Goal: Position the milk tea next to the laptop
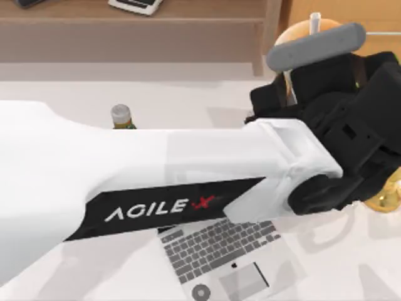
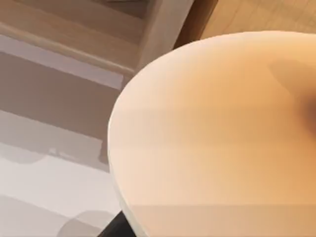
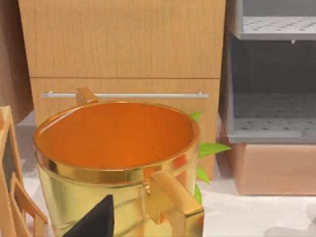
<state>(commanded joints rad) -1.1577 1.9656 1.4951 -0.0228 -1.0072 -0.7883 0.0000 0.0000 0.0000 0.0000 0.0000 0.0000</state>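
Observation:
The milk tea [image 1: 301, 32] shows its orange round top and white straw at the back right of the top view. Its peach-cream wall [image 2: 222, 128] looms very close in the left wrist view. My left arm reaches across the table from the left, and my left gripper [image 1: 294, 88] is shut on the cup, one dark finger [image 2: 113, 229] lying along its side. The laptop [image 1: 219, 248] lies at the front centre with keyboard and trackpad showing; its screen is hidden under the arm. My right gripper [image 3: 153, 233] is parked at the right, open, with one dark fingertip [image 3: 96, 222] in view.
A yellow-green bottle with a grey cap [image 1: 121, 116] stands behind the arm at centre left. A gold cup [image 3: 118, 163] sits at the table's right edge [image 1: 385, 197], a wooden easel [image 3: 12, 197] beside it. A wooden shelf [image 1: 156, 28] runs along the back.

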